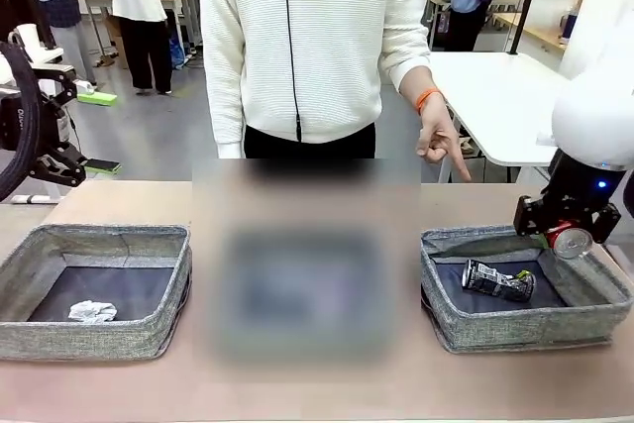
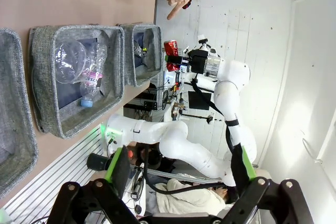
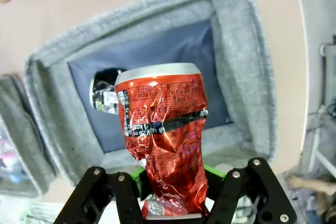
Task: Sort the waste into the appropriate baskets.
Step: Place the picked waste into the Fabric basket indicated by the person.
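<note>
Clamped around the crumpled lower body of the red can [image 3: 163, 135], the right gripper [image 3: 173, 190] holds it with the can's silver end facing the front camera. In the front view the right gripper [image 1: 563, 225] hangs over the right basket [image 1: 446, 329] at that basket's two o'clock corner, the can's round end [image 1: 572, 241] showing just above the rim. On the dark floor below lies the crushed black-white can [image 1: 498, 280], toward the nine o'clock side of the held can.

An empty thin-walled can like this is probably very light and already dented, so it gives under pressure; the creased middle offers the pads flat faces and seems less slippery than a smooth wall. A firm pinch should do no harm, since this is waste.

Held high at the front view's nine o'clock edge, the left gripper [image 1: 54, 160] has its jaws wide apart and empty. Its wrist camera looks along the table at the middle basket [image 2: 47, 103], which holds the clear plastic cup [image 2: 70, 62] and the plastic bottle [image 2: 92, 77]. A crumpled paper ball [image 1: 92, 312] rests in the left basket [image 1: 89, 339]. The person's hand [image 1: 439, 141] points down from twelve o'clock of the right basket.
</note>
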